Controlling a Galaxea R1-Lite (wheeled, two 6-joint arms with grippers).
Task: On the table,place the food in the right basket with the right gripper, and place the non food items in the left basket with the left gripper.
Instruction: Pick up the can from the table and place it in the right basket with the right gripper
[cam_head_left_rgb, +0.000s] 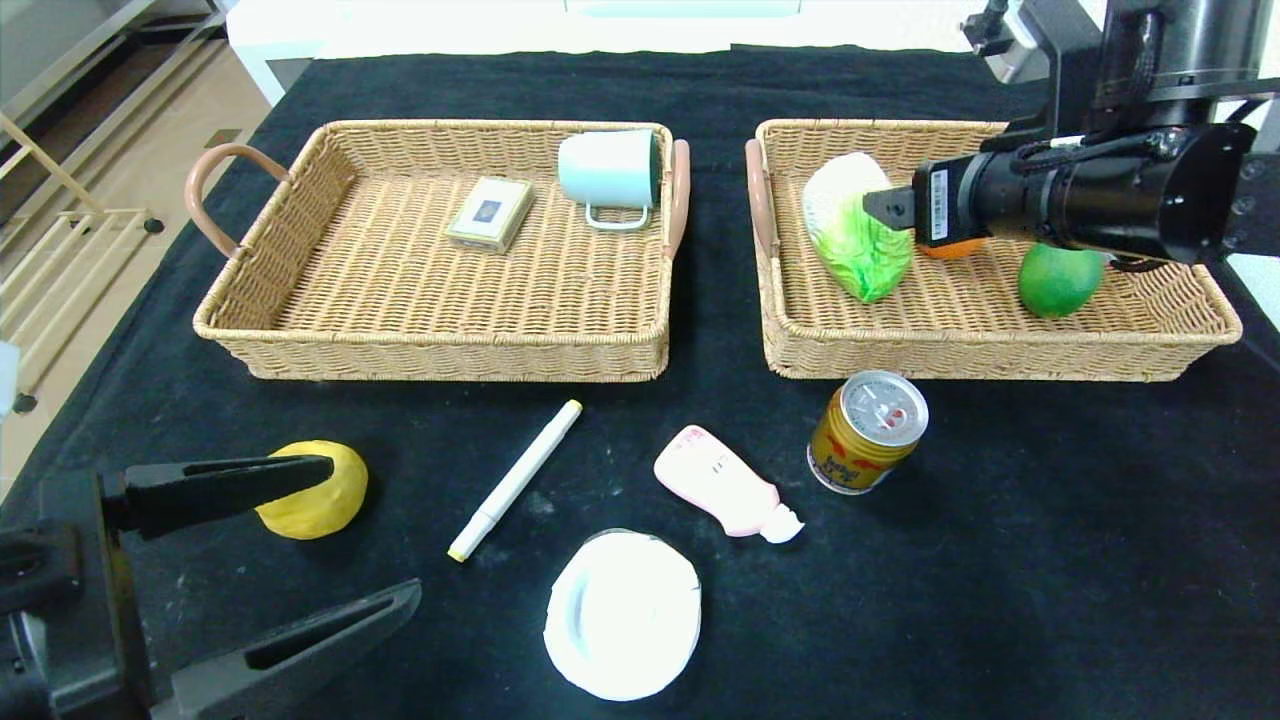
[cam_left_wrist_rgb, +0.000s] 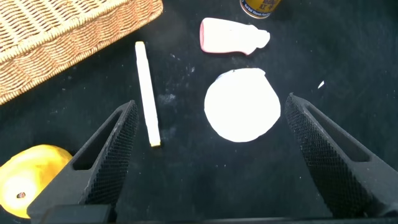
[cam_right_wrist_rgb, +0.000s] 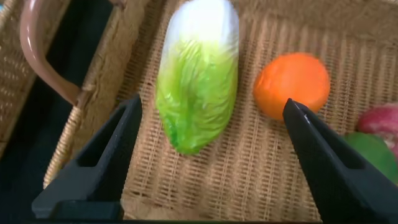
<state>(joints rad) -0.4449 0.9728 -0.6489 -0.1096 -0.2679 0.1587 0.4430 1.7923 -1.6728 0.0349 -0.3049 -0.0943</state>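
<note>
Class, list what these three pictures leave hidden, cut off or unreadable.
- Head view: orange fruit mostly hidden behind the right gripper.
- Right wrist view: a reddish item cut off by the picture edge; kind unclear.
- Left wrist view: drink can cut off at the edge.
- Head view: print on the small box in the left basket too small to read.

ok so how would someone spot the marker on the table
Look at the black table, on the bare strip in front of the left basket. The marker lies there between the yellow fruit and the pink bottle: the only slim white stick, yellow-tipped.
</note>
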